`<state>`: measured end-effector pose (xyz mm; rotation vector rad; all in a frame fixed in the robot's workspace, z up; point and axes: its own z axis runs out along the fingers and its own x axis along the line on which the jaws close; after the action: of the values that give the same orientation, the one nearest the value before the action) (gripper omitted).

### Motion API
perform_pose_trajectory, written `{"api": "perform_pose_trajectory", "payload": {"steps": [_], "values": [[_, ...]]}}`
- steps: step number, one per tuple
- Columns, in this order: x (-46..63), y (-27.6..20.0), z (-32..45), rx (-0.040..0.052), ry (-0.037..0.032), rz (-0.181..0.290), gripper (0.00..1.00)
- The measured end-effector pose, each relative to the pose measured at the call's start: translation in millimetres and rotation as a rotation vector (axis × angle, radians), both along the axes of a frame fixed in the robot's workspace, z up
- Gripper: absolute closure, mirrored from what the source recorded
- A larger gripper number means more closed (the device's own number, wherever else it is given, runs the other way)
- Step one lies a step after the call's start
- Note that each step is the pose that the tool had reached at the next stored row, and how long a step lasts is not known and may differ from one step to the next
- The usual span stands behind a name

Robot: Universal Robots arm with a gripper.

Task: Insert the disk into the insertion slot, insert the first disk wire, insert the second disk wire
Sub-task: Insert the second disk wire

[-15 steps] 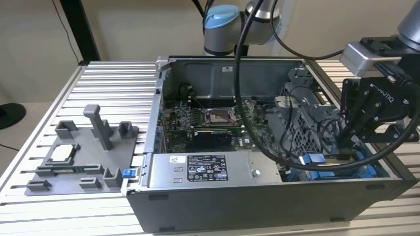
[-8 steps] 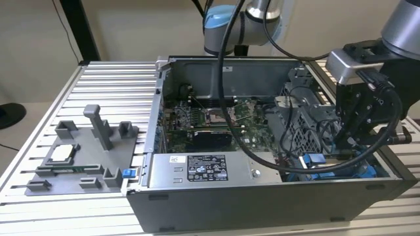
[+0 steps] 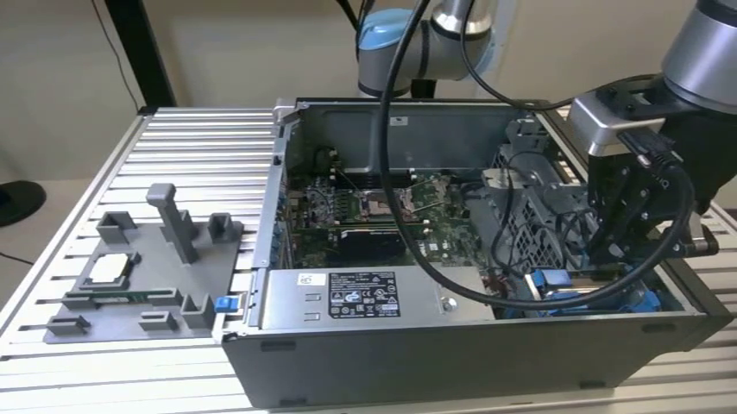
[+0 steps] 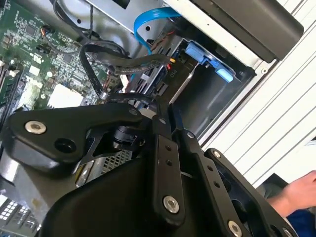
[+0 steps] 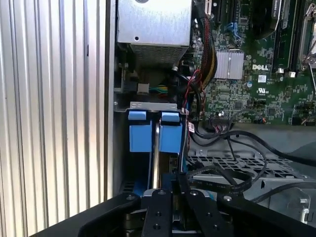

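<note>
Disk (image 5: 156, 153), seen edge-on as a thin silver plate between its two bright blue frame tabs, stands upright in the insertion slot (image 5: 129, 197) at the corner of the open computer case (image 3: 461, 354), next to the silver power-supply box (image 3: 362, 297). In the first wrist view the black pincer (image 5: 173, 192) sits right above the disk's near edge with its fingers pressed together on that silver edge. The second wrist view shows the same pincer (image 4: 165, 111) from the other side, fingers meeting at the thin plate, with the blue tab of the frame (image 4: 207, 60) beyond, a blue flat cable (image 4: 148, 24) curling over black wires, and a person's hand (image 4: 296, 192) at the edge beside the case.

The case lies on a ribbed aluminium bench (image 3: 185, 147) in front of a plain beige wall. In the exterior view a grey plastic fixture (image 3: 138, 276) holding small parts rests on the bench toward that view's left, right beside the case. The arm (image 3: 645, 172) reaches down into the case at that view's right, by the grey perforated cage (image 3: 536, 224), with the green motherboard (image 3: 368, 207) lying open in the middle
</note>
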<state>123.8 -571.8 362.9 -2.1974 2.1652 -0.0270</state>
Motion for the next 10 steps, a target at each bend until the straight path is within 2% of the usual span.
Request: {"api": "perform_pose_trajectory", "payload": {"steps": [10], "values": [[1.5, 1.9, -3.0, 0.0000, 0.0000, 0.000, 1.00]]}}
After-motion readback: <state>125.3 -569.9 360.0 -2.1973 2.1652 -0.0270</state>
